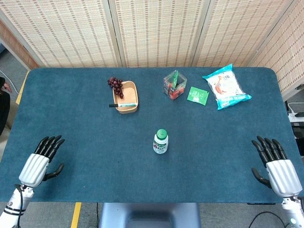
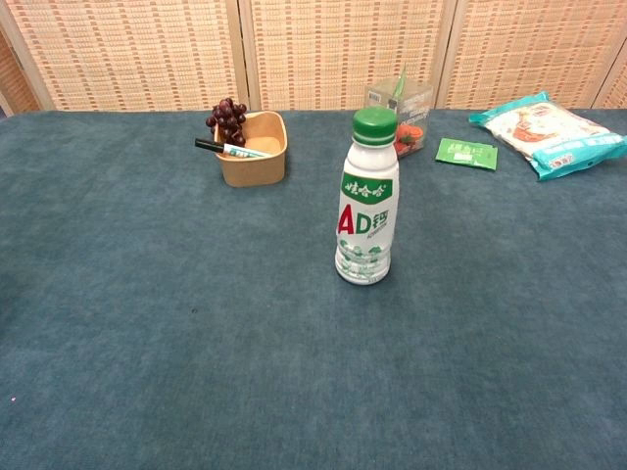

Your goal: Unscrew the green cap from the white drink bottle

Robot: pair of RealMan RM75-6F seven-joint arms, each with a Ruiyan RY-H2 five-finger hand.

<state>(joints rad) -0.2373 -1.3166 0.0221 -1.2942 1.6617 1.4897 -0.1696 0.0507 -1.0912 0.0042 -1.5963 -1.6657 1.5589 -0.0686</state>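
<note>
1. The white drink bottle [image 2: 367, 211] stands upright near the middle of the blue surface [image 1: 85, 142], and the green cap [image 2: 374, 123] sits on its neck. By its look the cap is fully screwed on, so the task seems not yet begun.
2. The left hand [image 1: 42, 159] is raised above the near left edge of the surface, well apart from the bottle. Its fingers [image 1: 51, 144] are stretched out and released, and they hold nothing.
3. The right hand [image 1: 275, 164] is raised above the near right edge, also well apart from the bottle. Its fingers [image 1: 268, 146] are spread and released too, with nothing in them.
4. The chest view shows neither hand, only the bottle and the things behind it.
5. What is left, as a judgement: one hand must come to the bottle and hold its body, the other must grip the cap, turn it loose and lift it off. All of these steps are not yet done.
6. Behind the bottle, away from the hands, a small tan box [image 2: 254, 149] with grapes [image 2: 227, 118] and a marker pen [image 2: 227, 148] stands, so the way to the bottle looks free.
</note>
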